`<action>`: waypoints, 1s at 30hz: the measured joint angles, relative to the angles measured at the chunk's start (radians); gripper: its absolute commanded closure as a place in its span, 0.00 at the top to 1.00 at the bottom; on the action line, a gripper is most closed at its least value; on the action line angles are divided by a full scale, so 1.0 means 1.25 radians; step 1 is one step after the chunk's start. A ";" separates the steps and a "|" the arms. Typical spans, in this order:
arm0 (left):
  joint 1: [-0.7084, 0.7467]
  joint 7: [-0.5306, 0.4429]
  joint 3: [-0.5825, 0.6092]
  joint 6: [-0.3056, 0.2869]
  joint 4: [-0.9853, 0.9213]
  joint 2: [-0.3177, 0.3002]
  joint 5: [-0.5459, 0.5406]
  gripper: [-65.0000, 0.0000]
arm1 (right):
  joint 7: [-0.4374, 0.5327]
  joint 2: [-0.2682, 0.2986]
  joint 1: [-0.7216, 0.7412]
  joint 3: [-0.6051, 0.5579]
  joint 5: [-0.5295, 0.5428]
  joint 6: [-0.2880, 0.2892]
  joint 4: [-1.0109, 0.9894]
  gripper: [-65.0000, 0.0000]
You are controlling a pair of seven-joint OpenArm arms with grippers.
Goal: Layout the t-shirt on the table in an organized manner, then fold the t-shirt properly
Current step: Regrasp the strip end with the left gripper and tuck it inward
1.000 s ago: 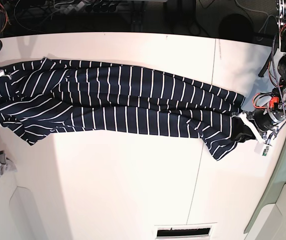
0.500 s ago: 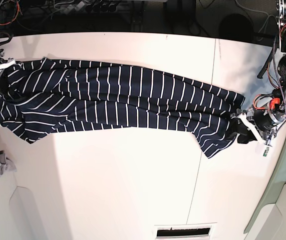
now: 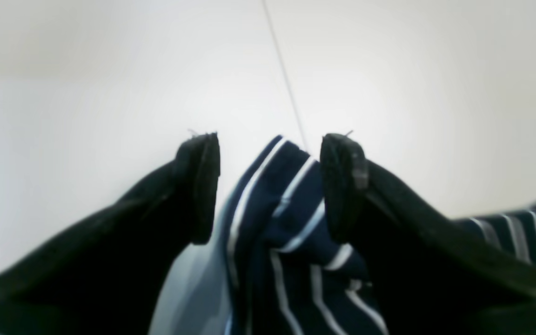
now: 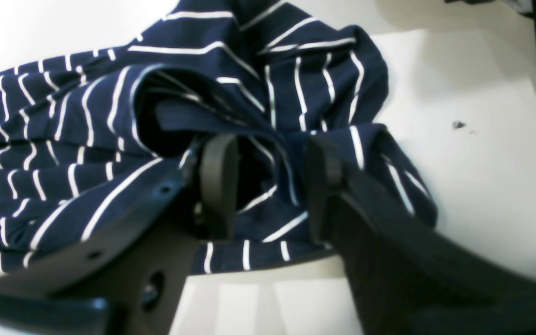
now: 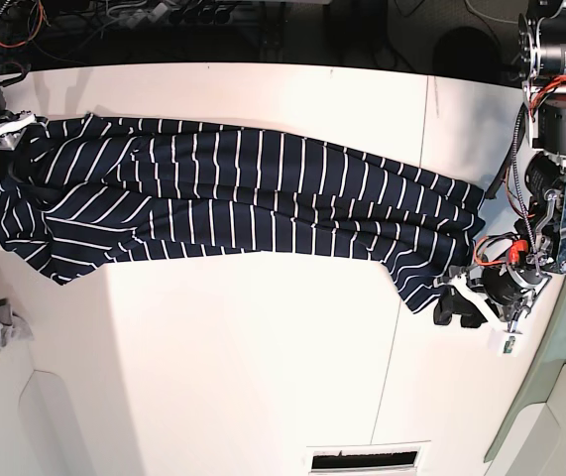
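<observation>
Navy white-striped fabric t-shirt (image 5: 233, 198) stretched along far desk (image 5: 263, 377) edge, bunched. Left hand (image 3: 268, 186) spread, cloth loose between fingers. Right hand (image 4: 268, 186) parted, holding nothing. Regrasp corners, spread flat.

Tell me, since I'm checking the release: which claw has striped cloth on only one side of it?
The left claw: the t-shirt hem end pokes between its open jaws, white table beyond. Cloth bunches all around the right claw.
</observation>
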 measured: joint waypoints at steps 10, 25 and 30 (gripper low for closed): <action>-0.106 -0.076 0.001 0.031 -0.245 0.017 0.071 0.56 | -0.036 -0.004 -0.003 0.000 0.008 -0.002 -0.001 0.38; -0.106 -0.093 0.104 0.056 -0.260 0.081 0.143 0.56 | -0.049 -0.004 -0.005 0.000 0.023 -0.002 -0.001 0.38; -0.108 -0.096 0.134 0.067 -0.259 0.080 0.161 0.49 | -0.051 -0.004 -0.007 0.000 0.023 -0.002 -0.001 0.38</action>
